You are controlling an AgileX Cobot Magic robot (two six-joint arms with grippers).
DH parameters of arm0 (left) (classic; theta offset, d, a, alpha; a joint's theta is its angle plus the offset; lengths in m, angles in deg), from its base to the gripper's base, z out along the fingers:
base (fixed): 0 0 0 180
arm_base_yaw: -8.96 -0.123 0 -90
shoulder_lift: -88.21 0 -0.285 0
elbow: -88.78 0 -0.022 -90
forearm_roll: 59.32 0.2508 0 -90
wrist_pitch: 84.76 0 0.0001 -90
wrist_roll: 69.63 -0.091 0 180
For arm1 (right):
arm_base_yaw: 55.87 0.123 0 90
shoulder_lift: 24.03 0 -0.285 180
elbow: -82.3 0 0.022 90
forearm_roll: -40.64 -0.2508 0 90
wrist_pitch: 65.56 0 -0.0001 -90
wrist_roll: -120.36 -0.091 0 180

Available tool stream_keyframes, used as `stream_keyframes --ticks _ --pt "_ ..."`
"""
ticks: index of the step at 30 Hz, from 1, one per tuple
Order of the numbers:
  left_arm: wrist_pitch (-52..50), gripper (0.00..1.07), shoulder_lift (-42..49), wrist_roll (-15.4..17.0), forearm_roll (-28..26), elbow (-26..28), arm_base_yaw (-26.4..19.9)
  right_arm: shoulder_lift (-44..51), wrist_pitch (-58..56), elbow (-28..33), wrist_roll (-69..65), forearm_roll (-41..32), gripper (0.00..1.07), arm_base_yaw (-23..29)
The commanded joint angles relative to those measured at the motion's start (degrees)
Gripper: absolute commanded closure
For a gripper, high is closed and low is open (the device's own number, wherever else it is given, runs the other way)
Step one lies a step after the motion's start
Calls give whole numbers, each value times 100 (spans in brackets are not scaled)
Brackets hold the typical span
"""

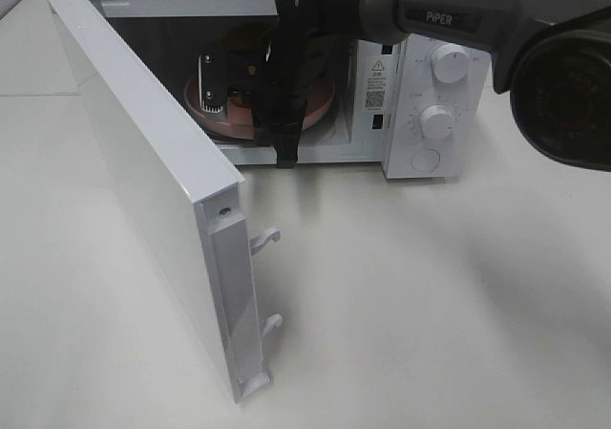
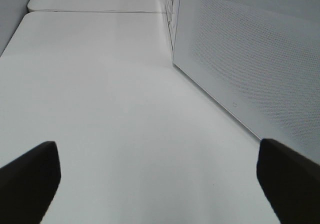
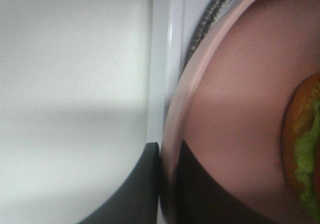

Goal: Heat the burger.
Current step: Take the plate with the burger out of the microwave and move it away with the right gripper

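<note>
The burger (image 3: 302, 139) shows at the edge of the right wrist view as an orange-brown bun with green lettuce, lying on a pinkish-brown plate (image 3: 235, 109). My right gripper (image 3: 169, 156) is shut on the plate's rim, one dark finger on each side. From the high camera, the plate (image 1: 320, 104) sits inside the open microwave (image 1: 420, 95), and the right arm (image 1: 286, 114) reaching in hides most of the burger. In the left wrist view my left gripper (image 2: 160, 184) is open over bare table, beside the microwave's perforated door.
The microwave door (image 1: 143, 181) stands swung wide to the front left, its latch hooks (image 1: 267, 243) pointing right. Two white knobs (image 1: 449, 63) and a button are on the control panel. A glass turntable edge (image 3: 210, 14) shows under the plate.
</note>
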Motion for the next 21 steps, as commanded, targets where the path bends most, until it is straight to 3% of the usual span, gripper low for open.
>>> stream_keyframes --ticks 1,9,11,21 --pt "-74 6 86 40 -17 -23 -23 40 -1003 52 264 -264 107 0" --pt "-74 6 86 40 -17 -23 -23 321 -1415 241 315 -235 107 0" --pt "-74 6 86 40 -17 -23 -23 682 -1232 779 504 -212 107 0" --pt "-74 6 86 40 -17 -23 -23 1478 -625 1811 539 -46 107 6"
